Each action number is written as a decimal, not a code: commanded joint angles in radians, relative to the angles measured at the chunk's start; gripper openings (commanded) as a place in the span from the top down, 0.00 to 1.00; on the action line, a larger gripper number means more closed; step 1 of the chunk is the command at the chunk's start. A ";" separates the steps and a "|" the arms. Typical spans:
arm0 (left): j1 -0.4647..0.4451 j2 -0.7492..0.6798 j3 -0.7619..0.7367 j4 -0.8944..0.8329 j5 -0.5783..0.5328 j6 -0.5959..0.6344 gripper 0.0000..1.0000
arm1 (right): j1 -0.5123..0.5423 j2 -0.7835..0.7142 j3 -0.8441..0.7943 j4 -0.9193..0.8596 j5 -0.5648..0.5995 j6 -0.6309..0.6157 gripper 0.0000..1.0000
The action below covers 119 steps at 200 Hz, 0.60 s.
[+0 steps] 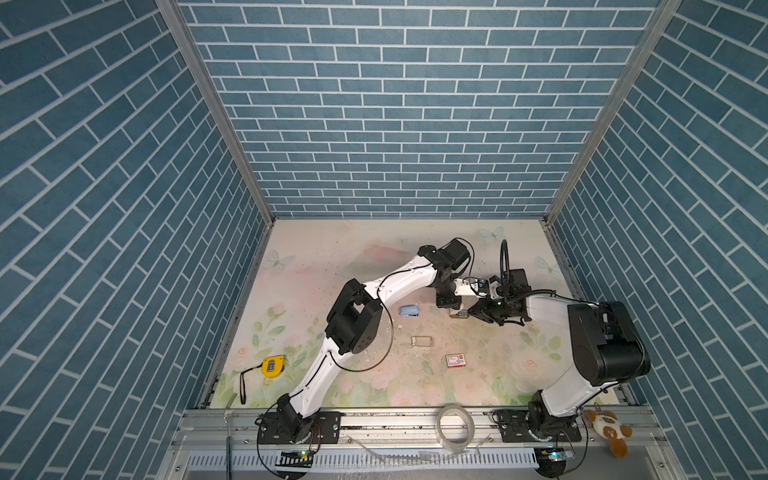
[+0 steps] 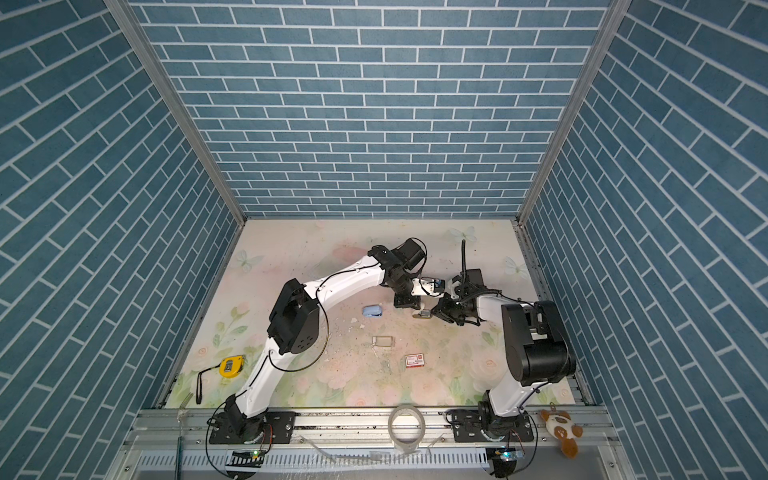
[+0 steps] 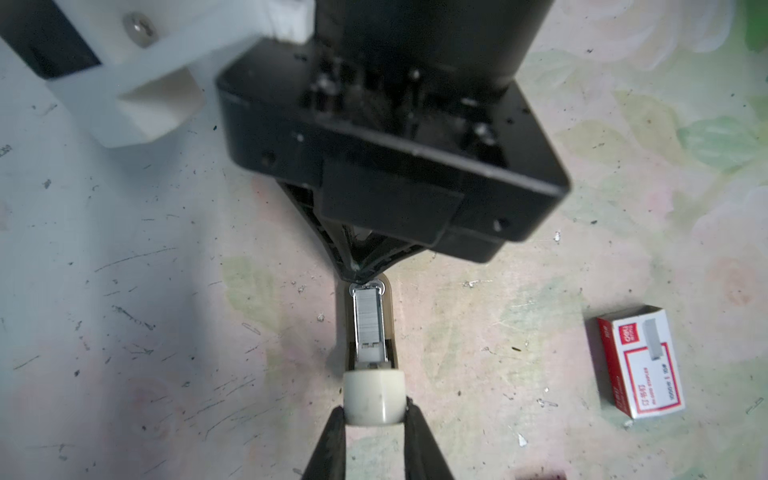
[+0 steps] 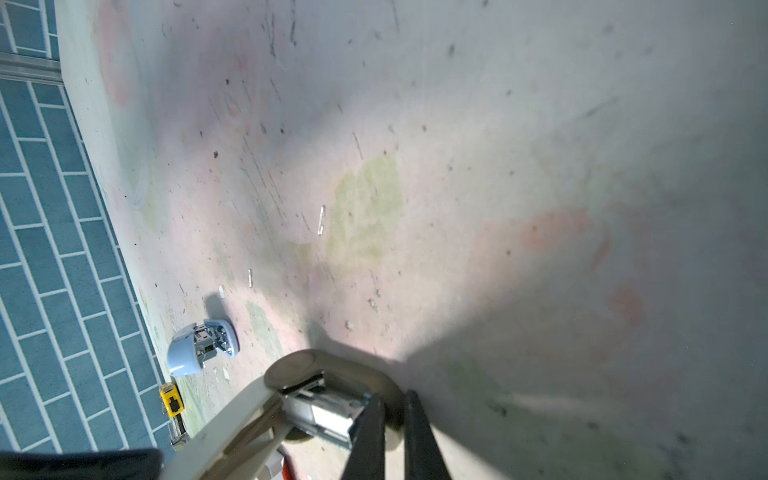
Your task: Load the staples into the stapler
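While open, stapler (image 3: 374, 395) (staples (image 3: 368, 309) within edges)

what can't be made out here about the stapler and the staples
right gripper: in the left wrist view its own body covers most of the jaws, so whether they pinch anything is unclear.
staples: seen only in the left wrist view; in the right wrist view the magazine is blurred and partly behind a jaw.
stapler: tiny in both top views, largely covered by the left gripper and the right one.
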 commanded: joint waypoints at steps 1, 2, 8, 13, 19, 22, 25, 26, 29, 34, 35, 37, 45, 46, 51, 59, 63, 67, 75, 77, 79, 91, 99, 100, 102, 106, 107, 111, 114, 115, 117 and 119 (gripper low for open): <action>-0.017 0.039 0.008 -0.038 0.001 -0.002 0.77 | 0.000 0.014 -0.028 0.030 0.016 0.019 0.88; -0.017 0.039 0.009 -0.037 0.001 -0.002 0.77 | -0.001 0.014 -0.028 0.031 0.017 0.020 0.88; -0.018 0.042 0.012 -0.036 0.000 -0.002 0.77 | 0.000 0.013 -0.031 0.036 0.018 0.022 0.89; -0.020 0.044 0.013 -0.037 -0.002 -0.003 0.77 | -0.001 0.012 -0.032 0.039 0.018 0.024 0.89; -0.021 0.046 0.017 -0.038 -0.003 -0.003 0.77 | 0.000 0.013 -0.033 0.041 0.017 0.026 0.89; -0.021 0.048 0.018 -0.038 -0.003 -0.003 0.77 | 0.001 0.012 -0.034 0.043 0.018 0.027 0.88; -0.022 0.050 0.020 -0.038 -0.005 -0.003 0.77 | -0.001 0.011 -0.035 0.045 0.019 0.028 0.89; -0.023 0.050 0.021 -0.039 -0.004 -0.004 0.77 | 0.000 0.011 -0.035 0.045 0.018 0.028 0.88; -0.023 0.052 0.022 -0.039 -0.006 -0.003 0.77 | 0.000 0.010 -0.037 0.047 0.018 0.029 0.88; -0.024 0.054 0.026 -0.039 -0.006 -0.003 0.77 | -0.001 0.009 -0.040 0.049 0.018 0.030 0.89; -0.024 0.054 0.026 -0.039 -0.007 -0.003 0.77 | -0.001 0.008 -0.040 0.050 0.019 0.031 0.89; -0.024 0.055 0.027 -0.040 -0.008 -0.003 0.77 | -0.001 0.008 -0.040 0.050 0.018 0.031 0.89; -0.024 0.060 0.032 -0.042 -0.008 -0.005 0.77 | 0.000 0.006 -0.041 0.050 0.020 0.031 0.89; -0.024 0.060 0.033 -0.042 -0.008 -0.005 0.77 | 0.000 0.006 -0.042 0.050 0.019 0.031 0.89; -0.025 0.063 0.034 -0.042 -0.011 -0.005 0.77 | -0.001 0.006 -0.041 0.050 0.019 0.031 0.89; -0.026 0.066 0.038 -0.043 -0.012 -0.004 0.77 | -0.001 0.004 -0.043 0.052 0.019 0.031 0.89; -0.026 0.069 0.040 -0.044 -0.013 -0.005 0.77 | -0.001 0.005 -0.044 0.053 0.019 0.032 0.89; -0.026 0.072 0.043 -0.045 -0.014 -0.005 0.77 | -0.001 0.004 -0.045 0.056 0.018 0.032 0.89; -0.027 0.078 0.048 -0.046 -0.016 -0.005 0.77 | 0.000 0.006 -0.047 0.055 0.018 0.032 0.88; -0.027 0.080 0.049 -0.047 -0.016 -0.005 0.77 | -0.001 0.006 -0.047 0.055 0.018 0.032 0.89; -0.029 0.081 0.050 -0.048 -0.017 -0.005 0.77 | 0.000 0.006 -0.047 0.056 0.019 0.032 0.89; -0.030 0.090 0.058 -0.050 -0.021 -0.007 0.77 | -0.001 0.007 -0.049 0.059 0.019 0.032 0.89; -0.030 0.095 0.065 -0.052 -0.023 -0.009 0.76 | 0.000 0.009 -0.051 0.060 0.020 0.033 0.89; -0.030 0.096 0.066 -0.052 -0.022 -0.009 0.76 | 0.000 0.009 -0.051 0.060 0.021 0.033 0.88; -0.030 0.097 0.066 -0.052 -0.024 -0.009 0.76 | -0.001 0.009 -0.051 0.060 0.021 0.033 0.89; -0.030 0.101 0.069 -0.054 -0.025 -0.009 0.76 | 0.000 0.010 -0.051 0.060 0.022 0.033 0.88; -0.030 0.101 0.071 -0.053 -0.025 -0.009 0.76 | 0.000 0.010 -0.051 0.061 0.022 0.032 0.88; -0.030 0.104 0.074 -0.055 -0.025 -0.010 0.76 | -0.001 0.012 -0.051 0.061 0.024 0.033 0.89; -0.031 0.106 0.076 -0.056 -0.026 -0.010 0.76 | 0.000 0.012 -0.051 0.061 0.024 0.032 0.89; -0.032 0.107 0.075 -0.056 -0.026 -0.010 0.76 | 0.000 0.012 -0.052 0.061 0.024 0.032 0.89; -0.032 0.108 0.078 -0.058 -0.026 -0.010 0.76 | -0.001 0.013 -0.053 0.061 0.024 0.032 0.89; -0.032 0.109 0.080 -0.058 -0.027 -0.010 0.76 | -0.001 0.013 -0.053 0.062 0.025 0.032 0.89</action>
